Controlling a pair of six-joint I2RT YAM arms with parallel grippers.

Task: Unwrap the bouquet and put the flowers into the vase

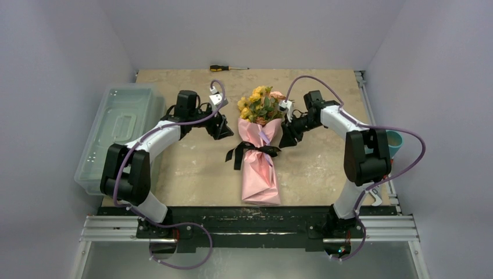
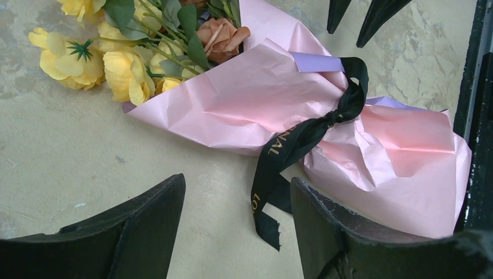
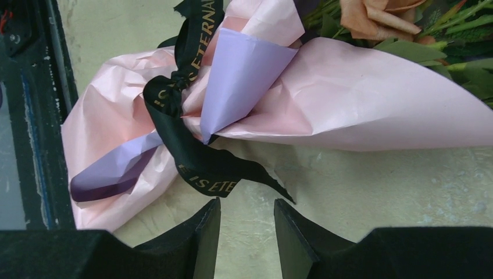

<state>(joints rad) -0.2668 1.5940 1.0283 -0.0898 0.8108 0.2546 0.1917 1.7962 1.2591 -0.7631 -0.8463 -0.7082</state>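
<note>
I see left claw held up beside bouquet, wide apart, empty; right claw opposite, pointing inward, narrowly parted, empty.

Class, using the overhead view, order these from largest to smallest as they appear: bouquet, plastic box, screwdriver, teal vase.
1. plastic box
2. bouquet
3. screwdriver and vase: left unranked, because the right arm hides most of the vase.
</note>
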